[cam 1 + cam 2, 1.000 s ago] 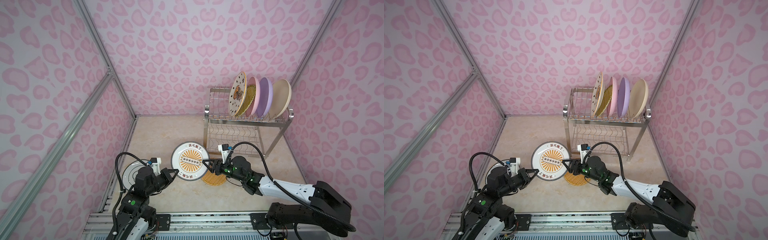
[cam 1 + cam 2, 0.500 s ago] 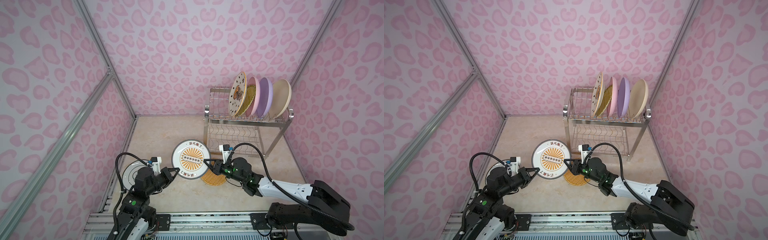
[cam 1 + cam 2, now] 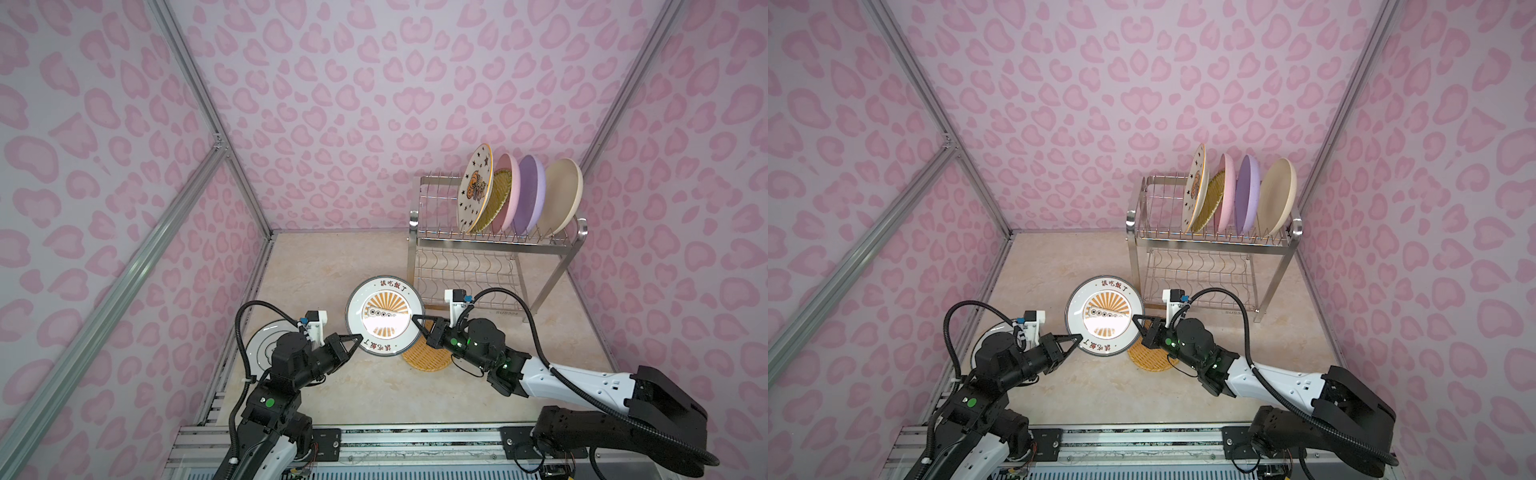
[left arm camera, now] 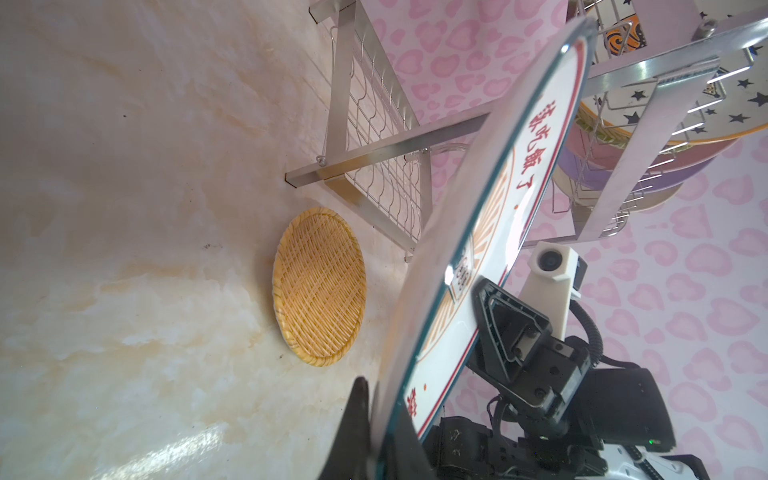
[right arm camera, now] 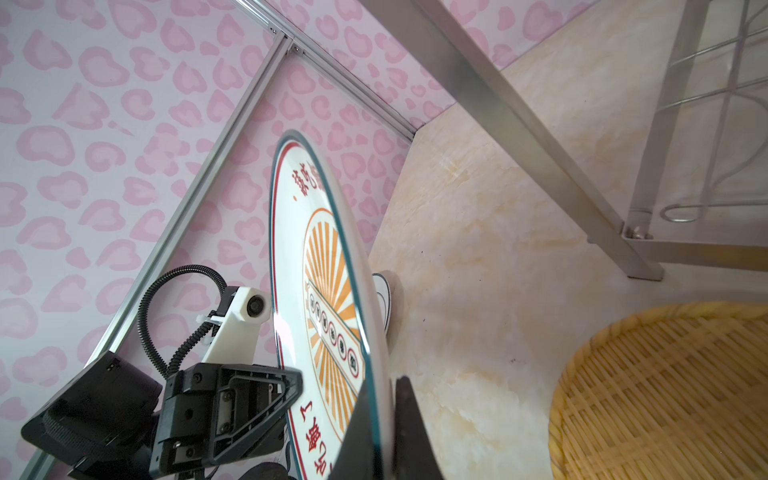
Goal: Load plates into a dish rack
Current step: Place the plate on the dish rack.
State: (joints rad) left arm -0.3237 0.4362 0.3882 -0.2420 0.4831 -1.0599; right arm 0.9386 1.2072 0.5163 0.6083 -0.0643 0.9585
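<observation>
Position: sunburst plate [image 3: 384,322] was held tilted off the surface [image 3: 332,257], in front of the dish rack [image 3: 494,245] | Grip: left claw [image 3: 357,338] and right claw [image 3: 416,321] were clamped on opposite rim edges | Handling: judged stiff, glossy, breakable; rim hold advised.

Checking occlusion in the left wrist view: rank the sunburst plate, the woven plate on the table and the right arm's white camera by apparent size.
1. sunburst plate: largest, though it sits right at the lens, so nearness inflates it.
2. woven plate, flat on the table.
3. white camera on the right arm: smallest.
</observation>
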